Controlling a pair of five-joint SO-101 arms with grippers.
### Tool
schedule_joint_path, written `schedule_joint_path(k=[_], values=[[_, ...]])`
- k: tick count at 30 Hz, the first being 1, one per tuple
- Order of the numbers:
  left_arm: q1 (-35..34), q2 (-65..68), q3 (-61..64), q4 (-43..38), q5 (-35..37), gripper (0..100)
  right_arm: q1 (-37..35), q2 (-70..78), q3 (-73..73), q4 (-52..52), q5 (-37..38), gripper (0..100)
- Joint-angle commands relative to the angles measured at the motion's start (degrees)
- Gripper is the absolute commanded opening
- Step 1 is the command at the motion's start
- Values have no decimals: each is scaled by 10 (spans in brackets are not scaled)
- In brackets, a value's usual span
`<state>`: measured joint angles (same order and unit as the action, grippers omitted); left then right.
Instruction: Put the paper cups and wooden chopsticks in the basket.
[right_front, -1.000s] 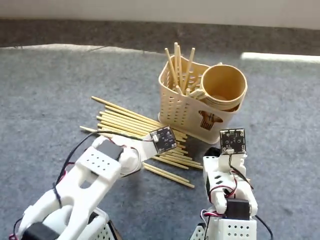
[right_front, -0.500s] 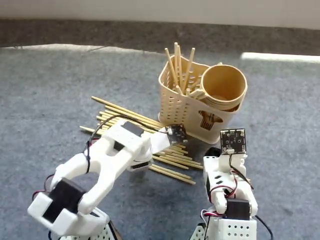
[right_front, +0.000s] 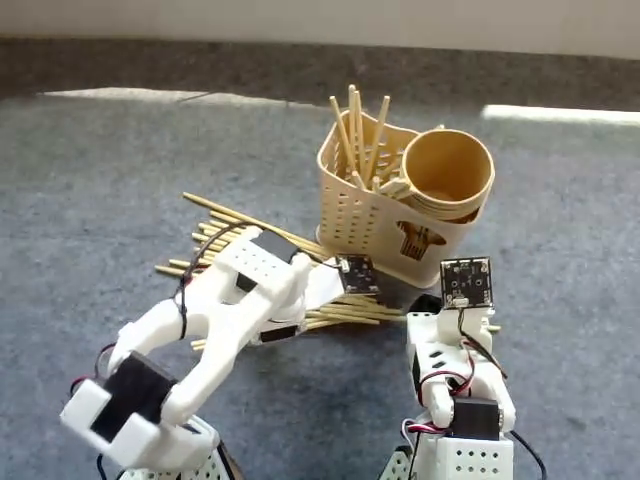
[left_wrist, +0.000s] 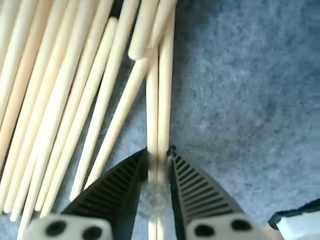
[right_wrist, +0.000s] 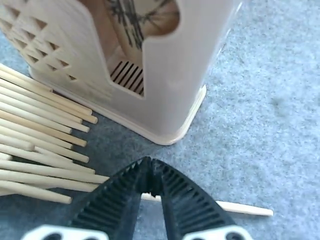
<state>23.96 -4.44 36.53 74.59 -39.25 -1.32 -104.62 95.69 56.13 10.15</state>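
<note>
High view: a cream perforated plastic basket (right_front: 375, 215) on grey carpet (right_front: 100, 180) holds stacked tan paper cups (right_front: 447, 175) and upright sticks. Pale wooden chopsticks (right_front: 215, 232) lie loose to its left.

Left wrist view: the left gripper (left_wrist: 159, 150) pinches two chopsticks.

Right wrist view: the right gripper (right_wrist: 150, 162), jaws closed on nothing, sits just near of the basket.

The white left arm (right_front: 215, 320) stretches forward and low, its black ribbed left hand (left_wrist: 159, 150) pinched on two pale wooden chopsticks (left_wrist: 152, 110). The white right arm (right_front: 455, 385) stands folded near its base, its black right hand (right_wrist: 150, 162) closed, tips touching.
</note>
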Motion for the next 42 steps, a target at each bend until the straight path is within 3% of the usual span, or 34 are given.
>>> schedule_joint_path(k=[1, 8, 14, 20, 25, 29, 35, 42], values=[[-9, -78, -14, 59, 2, 6, 6, -6, 77, 0, 7, 12], [-29, -158, 0, 122, -2, 7, 7, -6, 77, 0, 7, 12], [-78, -200, 67, 98, -25, 119, 7, -6, 77, 0, 7, 12], [-84, -256, 111, 69, -24, 123, 7, -6, 77, 0, 7, 12], [-66, -274, 112, 62, 36, 122, 7, -6, 77, 0, 7, 12], [-33, -264, 152, 2, 87, 92, 7, -6, 77, 0, 7, 12], [-28, -216, 222, -125, 95, 89, 7, -6, 77, 0, 7, 12], [-28, -151, 198, -142, 107, 88, 7, -6, 77, 0, 7, 12]])
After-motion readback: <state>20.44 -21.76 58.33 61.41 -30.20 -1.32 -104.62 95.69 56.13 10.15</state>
